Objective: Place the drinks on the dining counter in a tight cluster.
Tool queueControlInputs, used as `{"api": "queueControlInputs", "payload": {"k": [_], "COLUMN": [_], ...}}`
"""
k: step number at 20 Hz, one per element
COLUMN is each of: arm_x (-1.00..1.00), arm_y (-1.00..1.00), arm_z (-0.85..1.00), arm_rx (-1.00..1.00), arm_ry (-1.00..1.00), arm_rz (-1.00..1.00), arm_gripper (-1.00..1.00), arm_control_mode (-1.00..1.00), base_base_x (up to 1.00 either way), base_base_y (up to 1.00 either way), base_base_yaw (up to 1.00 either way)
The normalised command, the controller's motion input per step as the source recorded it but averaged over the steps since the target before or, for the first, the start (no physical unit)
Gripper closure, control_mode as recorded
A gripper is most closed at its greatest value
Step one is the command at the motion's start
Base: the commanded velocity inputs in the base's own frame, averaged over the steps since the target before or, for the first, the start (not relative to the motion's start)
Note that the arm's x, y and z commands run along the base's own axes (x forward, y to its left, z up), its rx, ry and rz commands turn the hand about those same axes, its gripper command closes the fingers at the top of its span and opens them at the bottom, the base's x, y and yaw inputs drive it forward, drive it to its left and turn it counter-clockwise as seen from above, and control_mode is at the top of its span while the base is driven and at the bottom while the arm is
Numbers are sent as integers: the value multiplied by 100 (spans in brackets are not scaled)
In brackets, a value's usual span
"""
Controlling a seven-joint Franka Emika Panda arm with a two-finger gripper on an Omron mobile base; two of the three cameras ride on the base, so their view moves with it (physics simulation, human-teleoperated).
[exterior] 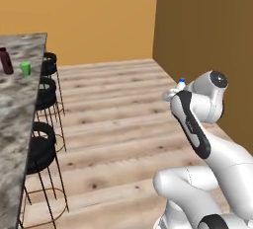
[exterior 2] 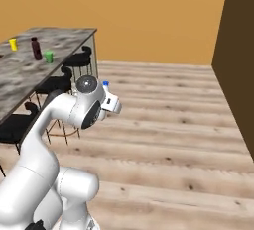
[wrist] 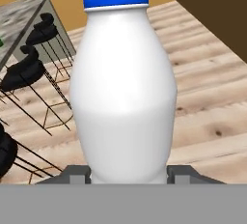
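My gripper point(wrist: 128, 175) is shut on the base of a water bottle point(wrist: 124, 97), which has a pale body and a blue cap. It hangs upright in the air over the wooden floor, to the right of the dining counter point(exterior: 15, 104) and well apart from it. The bottle's blue cap point(exterior: 182, 81) pokes up behind my arm in the left base view, and beside the hand point(exterior 2: 112, 103) in the right base view. A tall maroon bottle point(exterior: 6, 61) point(exterior 2: 35, 48) stands on the counter's far end.
A green cup point(exterior: 24, 67) point(exterior 2: 48, 56) stands next to the maroon bottle, and a yellow cup point(exterior 2: 13, 44) sits farther back. Black bar stools point(exterior: 42, 144) point(exterior 2: 55, 85) line the counter's near side. A dark brown wall point(exterior: 207, 35) rises on the right, with open wooden floor point(exterior 2: 168, 125) between.
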Motion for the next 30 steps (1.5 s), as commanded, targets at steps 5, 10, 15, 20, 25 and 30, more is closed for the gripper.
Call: {"api": "queueControlInputs", "payload": {"k": [5,10,15,20,25,30], "arm_x": [0,0,0,0,0,0], "arm_y": [0,0,0,0,0,0], "arm_z": [0,0,0,0,0,0], "arm_rx": [0,0,0,0,0,0], "arm_ry": [0,0,0,0,0,0], "arm_rz": [0,0,0,0,0,0], "arm_gripper": [100,100,100,100,100,100], "arm_control_mode": [100,100,100,100,100,100], "base_base_x": [81,79,79,78,78,78], "base_base_y": [-14,-17,-19,-19,-19,-19], "base_base_yaw": [1,1,1,1,1,1]}}
